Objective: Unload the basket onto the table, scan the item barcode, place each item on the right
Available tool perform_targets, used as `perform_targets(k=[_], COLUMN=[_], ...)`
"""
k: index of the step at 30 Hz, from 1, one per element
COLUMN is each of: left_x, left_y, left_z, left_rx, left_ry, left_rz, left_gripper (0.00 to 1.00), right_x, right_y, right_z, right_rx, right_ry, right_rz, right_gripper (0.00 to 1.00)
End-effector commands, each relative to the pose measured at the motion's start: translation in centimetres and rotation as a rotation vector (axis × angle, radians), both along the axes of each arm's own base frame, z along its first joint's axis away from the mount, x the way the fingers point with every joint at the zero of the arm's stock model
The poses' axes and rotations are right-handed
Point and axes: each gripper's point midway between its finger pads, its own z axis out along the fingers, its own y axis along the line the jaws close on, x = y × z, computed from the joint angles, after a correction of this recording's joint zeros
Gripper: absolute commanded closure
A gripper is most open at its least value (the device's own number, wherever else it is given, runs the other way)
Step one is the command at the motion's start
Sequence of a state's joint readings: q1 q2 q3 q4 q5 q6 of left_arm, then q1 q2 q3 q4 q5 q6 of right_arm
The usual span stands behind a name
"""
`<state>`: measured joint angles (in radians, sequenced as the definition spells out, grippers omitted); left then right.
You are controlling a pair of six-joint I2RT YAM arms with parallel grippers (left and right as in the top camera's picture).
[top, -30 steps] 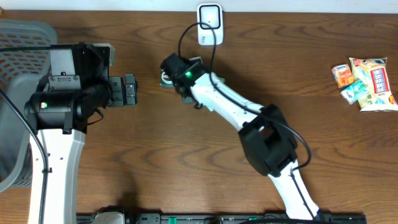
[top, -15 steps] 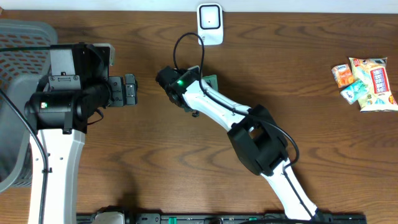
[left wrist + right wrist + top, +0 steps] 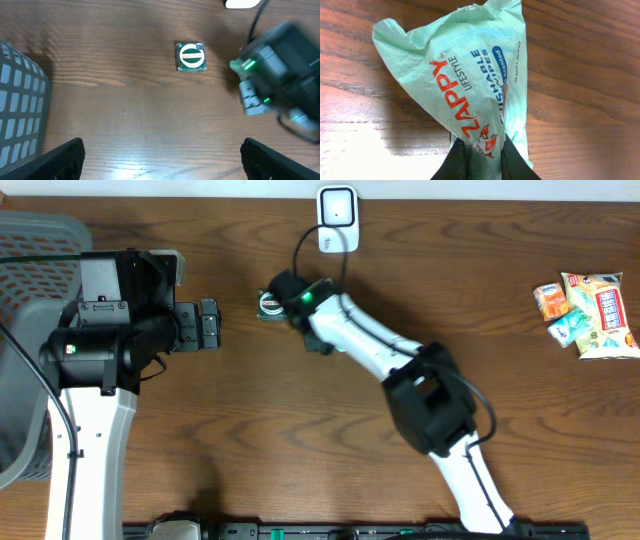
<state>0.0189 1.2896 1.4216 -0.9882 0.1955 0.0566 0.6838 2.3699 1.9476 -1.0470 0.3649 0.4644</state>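
The brown wooden table (image 3: 300,430) takes up nearly everything I can see. A grey mesh basket (image 3: 30,240) sits at its left end. The right arm (image 3: 430,400) reaches from the near edge diagonally up to the far middle. The left arm (image 3: 95,350) stands beside the basket with its head pointing right.

At the far right there is a small heap of snack packs (image 3: 590,310), well apart from both arms. A white scanner (image 3: 337,215) stands at the far edge, and the right arm's own black cable (image 3: 300,250) loops down over its wrist.

The left gripper (image 3: 208,325) hangs with its jaws wide apart and nothing between them. The right gripper (image 3: 481,150) is just in front of the scanner. Its dark fingers (image 3: 452,162) are pinched on the lower end of a crumpled mint-green pack of wipes (image 3: 465,75), with the printed face up over the wood.

A small square sachet (image 3: 191,56) with a green ring on it lies on the table just left of the right wrist, between the two arms. It is not that same pack seen from another side.
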Motion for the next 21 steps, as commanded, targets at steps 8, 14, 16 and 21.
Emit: perform_targets(k=[8, 14, 16, 21], left_x=[0.1, 0.1, 0.1, 0.1], left_y=[0.3, 0.3, 0.3, 0.3], left_z=[0.1, 0.1, 0.1, 0.1], left_rx=[0.011, 0.011, 0.011, 0.011], left_ry=[-0.003, -0.003, -0.003, -0.003], left_rz=[0.001, 0.001, 0.001, 0.001], left_gripper=[0.03, 0.03, 0.02, 0.02], right_x=[0.5, 0.4, -0.1, -1.9], right_y=[1.8, -0.3, -0.8, -1.3], right_z=[8.9, 10.3, 10.0, 7.8], right_rx=[0.796, 1.094, 1.173, 1.356], right_ry=[0.265, 0.348, 0.384, 0.456], right_rz=[0.232, 0.244, 0.223, 0.182], right_gripper=[0.96, 0.94, 0.93, 0.91])
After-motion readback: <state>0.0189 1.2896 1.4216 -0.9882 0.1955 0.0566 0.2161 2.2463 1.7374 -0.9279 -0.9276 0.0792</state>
